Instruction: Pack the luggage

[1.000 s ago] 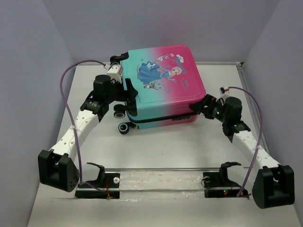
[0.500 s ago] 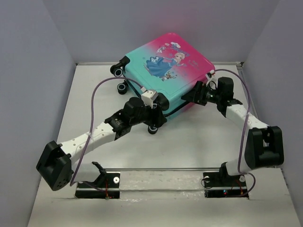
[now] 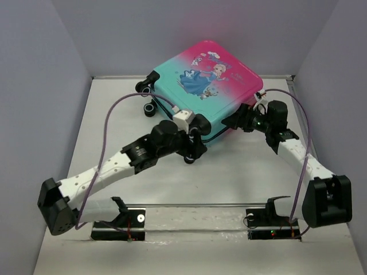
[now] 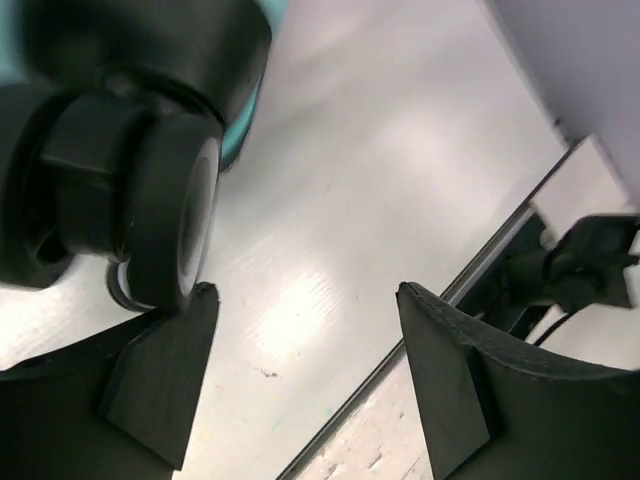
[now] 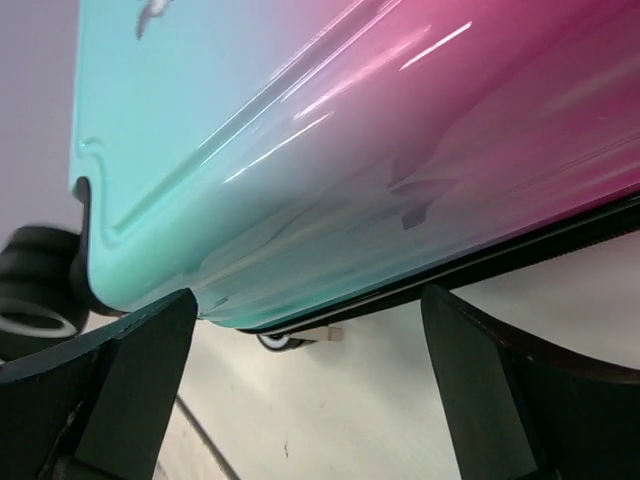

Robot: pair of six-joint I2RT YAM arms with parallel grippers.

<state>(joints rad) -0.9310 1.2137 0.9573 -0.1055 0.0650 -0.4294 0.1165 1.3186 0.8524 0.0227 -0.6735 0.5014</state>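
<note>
The luggage is lying closed at upper centre. Both grippers are gaping empty: the left gripper beside a wheel, the right gripper facing the seam (zipper pull possibly there). Steadying the case comes before unzipping.

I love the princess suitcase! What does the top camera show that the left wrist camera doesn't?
Only the top camera: the princess picture on the luggage lid, and the right gripper at its edge. Only the left wrist camera: how close a black wheel sits beside one finger of the open left gripper. Both: that wheel, the left gripper and the white table.
</note>
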